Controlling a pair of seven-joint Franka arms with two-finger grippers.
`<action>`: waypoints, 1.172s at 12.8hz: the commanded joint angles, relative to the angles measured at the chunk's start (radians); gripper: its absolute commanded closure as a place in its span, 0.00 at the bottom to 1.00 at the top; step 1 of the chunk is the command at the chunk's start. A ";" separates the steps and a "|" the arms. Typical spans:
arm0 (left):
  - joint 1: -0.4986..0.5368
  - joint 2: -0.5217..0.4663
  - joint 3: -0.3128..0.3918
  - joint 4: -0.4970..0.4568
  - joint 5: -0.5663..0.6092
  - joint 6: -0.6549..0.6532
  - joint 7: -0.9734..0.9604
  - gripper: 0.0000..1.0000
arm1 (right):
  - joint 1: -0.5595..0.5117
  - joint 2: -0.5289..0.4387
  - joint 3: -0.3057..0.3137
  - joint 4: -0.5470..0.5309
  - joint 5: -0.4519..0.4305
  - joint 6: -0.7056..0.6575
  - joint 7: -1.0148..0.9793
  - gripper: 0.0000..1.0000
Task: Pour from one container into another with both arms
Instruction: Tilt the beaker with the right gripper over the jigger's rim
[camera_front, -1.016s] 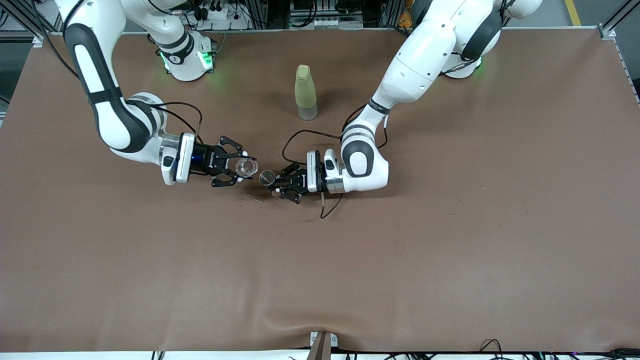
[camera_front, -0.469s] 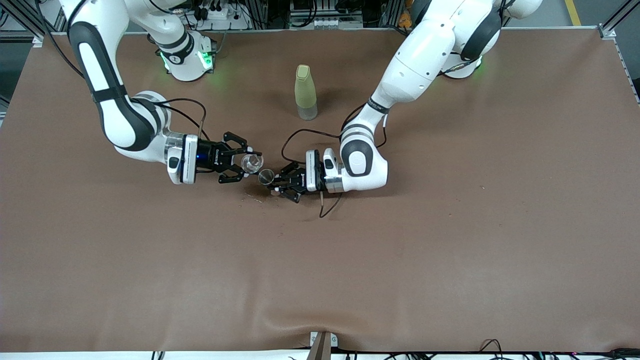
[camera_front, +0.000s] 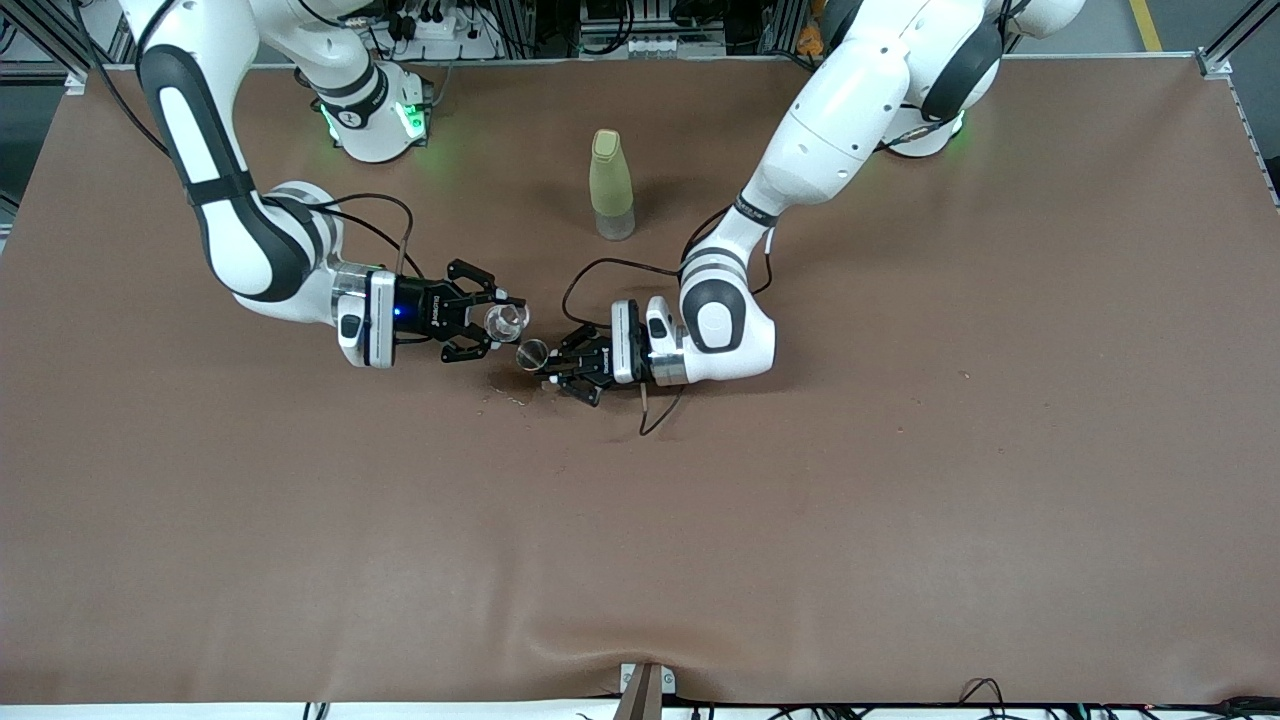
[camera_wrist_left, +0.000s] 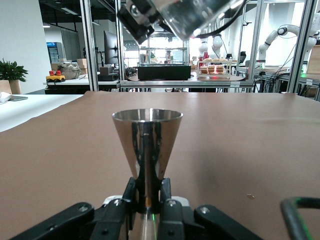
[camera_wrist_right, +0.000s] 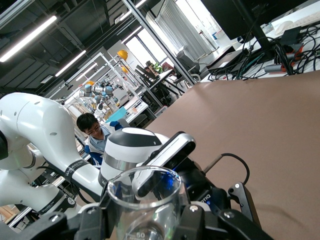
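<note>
Table (camera_front: 900, 520): matte brown leather-like sheet, slightly wrinkled near the edge closest to the front camera; a few drops of clear liquid lie on it below the two grippers.

Small clear glass beaker (camera_front: 505, 320), cylindrical, thin-walled, with printed graduation marks visible in the right wrist view (camera_wrist_right: 145, 205). The right gripper (camera_front: 490, 322) is clenched around its body, black fingers (camera_wrist_right: 192, 220) on both sides. The beaker is tilted, mouth toward the left arm's end of the table, in the air over the table's middle.

Polished steel conical measuring cup (camera_front: 533, 353), mirror-bright, flaring to a round rim, narrow at the waist (camera_wrist_left: 146, 145). The left gripper (camera_front: 556, 366) clamps it at the narrow waist and holds it upright, rim just beside and lower than the beaker's mouth, which shows at the upper edge of the left wrist view (camera_wrist_left: 200, 17).

Both arms, white with black bands, reach in low with forearms about level, wrists facing each other.

Tall pale yellow-green bottle (camera_front: 610, 185) with a rounded cap and clear base stands upright, farther from the front camera than both grippers.
</note>
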 joint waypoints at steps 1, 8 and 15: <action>-0.013 0.007 0.007 0.019 -0.029 0.016 -0.004 1.00 | 0.012 -0.038 -0.004 -0.045 0.031 -0.004 0.019 0.89; -0.014 0.007 0.007 0.018 -0.041 0.019 -0.004 1.00 | 0.044 -0.034 -0.001 -0.051 0.106 -0.016 0.154 0.89; -0.014 0.004 0.007 0.018 -0.050 0.019 -0.005 1.00 | 0.040 -0.040 -0.002 -0.048 0.109 -0.019 0.321 0.89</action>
